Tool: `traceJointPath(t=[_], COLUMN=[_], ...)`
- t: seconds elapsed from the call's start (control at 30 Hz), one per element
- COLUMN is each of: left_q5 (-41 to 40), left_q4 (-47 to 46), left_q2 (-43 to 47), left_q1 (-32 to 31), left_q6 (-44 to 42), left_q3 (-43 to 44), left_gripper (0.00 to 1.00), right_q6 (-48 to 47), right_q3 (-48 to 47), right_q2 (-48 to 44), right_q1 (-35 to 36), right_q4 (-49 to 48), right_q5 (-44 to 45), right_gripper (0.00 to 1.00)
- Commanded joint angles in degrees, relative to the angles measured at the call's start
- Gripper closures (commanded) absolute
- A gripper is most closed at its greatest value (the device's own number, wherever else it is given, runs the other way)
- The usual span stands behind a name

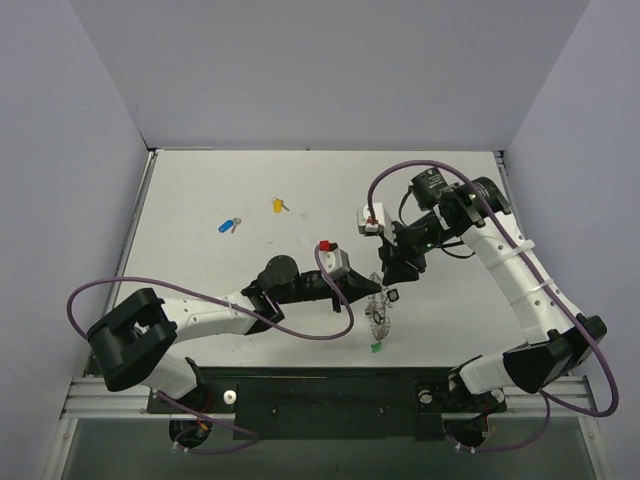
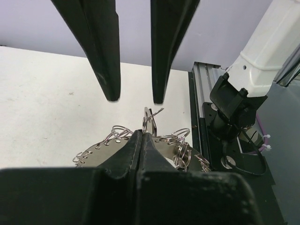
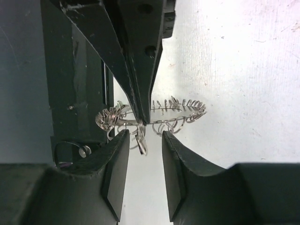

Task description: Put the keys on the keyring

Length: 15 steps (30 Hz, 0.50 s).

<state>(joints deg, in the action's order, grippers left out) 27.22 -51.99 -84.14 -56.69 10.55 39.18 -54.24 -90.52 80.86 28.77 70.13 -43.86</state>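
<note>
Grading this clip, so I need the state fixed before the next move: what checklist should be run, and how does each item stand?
1. Left claw shut on one ring of the keyring: ok.
2. Right claw open, close by that ring: ok.
3. A key in the right claw, ready to thread: not ok, it holds nothing.
4. Blue key and yellow key on the keyring: not ok, both lie loose far up the table.
5. Green key on the keyring: cannot tell, it lies right beside the rings.
</note>
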Motion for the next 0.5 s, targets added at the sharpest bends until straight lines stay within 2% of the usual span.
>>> traceJointPath(t=[0.0, 0.17, 0.33, 0.47], left_q5=[-0.3, -1.6, -5.3, -7.7], left_q4=[-5.7, -3.8, 2.2, 4.3], left_q2=[3.6, 5.6, 5.7, 6.1], left_q1=[-0.2, -0.2, -0.2, -0.2], left_q6=[-3.3, -4.7, -0.1, 4.1], left_q3=[-1.6, -1.7, 0.8, 1.7], left_gripper=[1.00, 1.00, 1.00, 1.00], right_q6=[-2.9, -0.5, 12.9, 20.7], right_q3=[-2.0, 1.1, 6.8, 12.1], right_q2=[-3.3, -5.9, -9.0, -12.7], right_q1=[-2.8, -2.8, -2.5, -0.6], right_q4=[4.8, 3.4, -6.1, -16.1], right_q5=[-8.8, -9.1, -6.2, 1.7], right_gripper=[0.69, 0.66, 0.66, 0.66])
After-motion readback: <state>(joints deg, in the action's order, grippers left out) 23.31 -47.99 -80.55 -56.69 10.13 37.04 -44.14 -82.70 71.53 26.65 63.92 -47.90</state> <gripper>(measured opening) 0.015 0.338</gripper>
